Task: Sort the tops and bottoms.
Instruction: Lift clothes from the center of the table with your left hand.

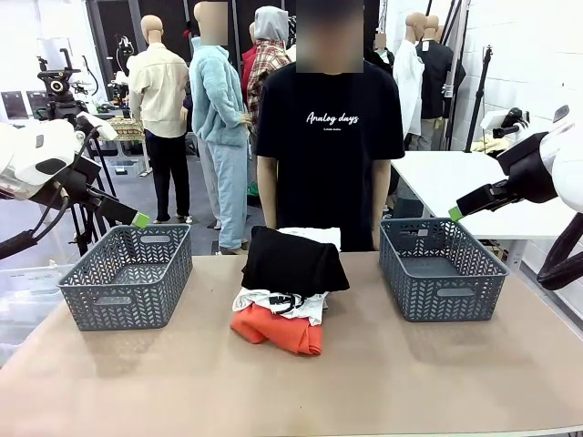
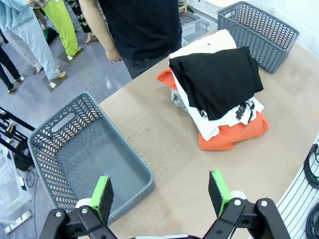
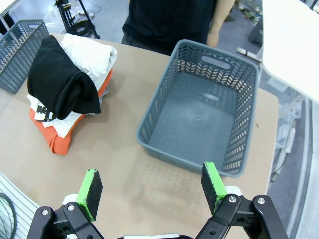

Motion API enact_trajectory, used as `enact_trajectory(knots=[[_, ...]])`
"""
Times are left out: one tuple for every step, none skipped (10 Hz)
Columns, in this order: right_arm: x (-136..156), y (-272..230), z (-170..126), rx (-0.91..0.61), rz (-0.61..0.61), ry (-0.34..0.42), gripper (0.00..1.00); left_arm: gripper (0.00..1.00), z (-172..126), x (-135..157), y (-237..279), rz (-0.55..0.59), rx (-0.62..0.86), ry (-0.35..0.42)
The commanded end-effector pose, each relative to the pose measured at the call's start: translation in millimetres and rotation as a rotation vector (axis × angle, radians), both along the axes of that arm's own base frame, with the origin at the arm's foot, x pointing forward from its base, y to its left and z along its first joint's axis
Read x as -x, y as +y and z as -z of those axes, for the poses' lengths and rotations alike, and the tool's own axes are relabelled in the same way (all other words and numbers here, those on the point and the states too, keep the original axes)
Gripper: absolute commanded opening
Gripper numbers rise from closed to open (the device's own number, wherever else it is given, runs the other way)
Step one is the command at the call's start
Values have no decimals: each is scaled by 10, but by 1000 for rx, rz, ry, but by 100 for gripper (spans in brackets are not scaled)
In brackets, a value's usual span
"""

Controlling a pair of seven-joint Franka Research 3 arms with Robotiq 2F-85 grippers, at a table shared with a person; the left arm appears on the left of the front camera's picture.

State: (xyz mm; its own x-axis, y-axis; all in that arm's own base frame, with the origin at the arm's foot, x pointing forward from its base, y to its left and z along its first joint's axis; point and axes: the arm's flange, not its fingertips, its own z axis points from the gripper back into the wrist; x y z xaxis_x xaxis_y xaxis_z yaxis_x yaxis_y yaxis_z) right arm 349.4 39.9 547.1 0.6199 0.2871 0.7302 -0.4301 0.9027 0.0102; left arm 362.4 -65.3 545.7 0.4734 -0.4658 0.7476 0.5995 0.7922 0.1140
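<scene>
Hovering with jaws spread wide and nothing between the green pads, our left tool [image 2: 162, 191] hangs at 10 o'clock from the clothes and our right tool [image 3: 152, 185] at 2 o'clock, both well apart from them.

The clothes lie in one pile at the middle of the tan counter [image 1: 410, 382]. A black folded cloth garment [image 1: 293, 259] lies on top, with a white folded garment [image 1: 314, 235] at its 12 o'clock edge. Under them are the white tee with black print [image 1: 278, 303] and, at the bottom, the bright orange soft garment [image 1: 278, 332]. A sliver of light grey cloth [image 2: 175, 99] peeks out between layers.

An empty grey latticed plastic basket [image 1: 118, 300] stands at 9 o'clock from the pile and a matching empty basket [image 1: 442, 291] at 3 o'clock. A person in a black T-shirt [image 1: 328, 137] stands at 12 o'clock.

We judge the first pick is not yet begun. To do it well, we should bring one tool down over the black layer, pinch only its raised fold, and lift straight up so the tee beneath does not drag. We cannot tell whether the black piece is a top or a bottom.
</scene>
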Motion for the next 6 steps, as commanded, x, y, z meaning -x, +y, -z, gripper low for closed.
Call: enact_trajectory(knots=[[-5, 6, 3, -16, 4, 1, 100, 100, -8, 6, 17, 2, 5, 0], [-5, 6, 3, -16, 4, 1, 100, 100, -8, 6, 17, 2, 5, 0], [-5, 6, 3, -16, 4, 1, 100, 100, -8, 6, 17, 2, 5, 0], [-5, 6, 3, -16, 4, 1, 100, 100, -8, 6, 17, 2, 5, 0], [-5, 6, 3, -16, 4, 1, 100, 100, -8, 6, 17, 2, 5, 0], [-5, 6, 3, -16, 4, 1, 100, 100, -8, 6, 17, 2, 5, 0]])
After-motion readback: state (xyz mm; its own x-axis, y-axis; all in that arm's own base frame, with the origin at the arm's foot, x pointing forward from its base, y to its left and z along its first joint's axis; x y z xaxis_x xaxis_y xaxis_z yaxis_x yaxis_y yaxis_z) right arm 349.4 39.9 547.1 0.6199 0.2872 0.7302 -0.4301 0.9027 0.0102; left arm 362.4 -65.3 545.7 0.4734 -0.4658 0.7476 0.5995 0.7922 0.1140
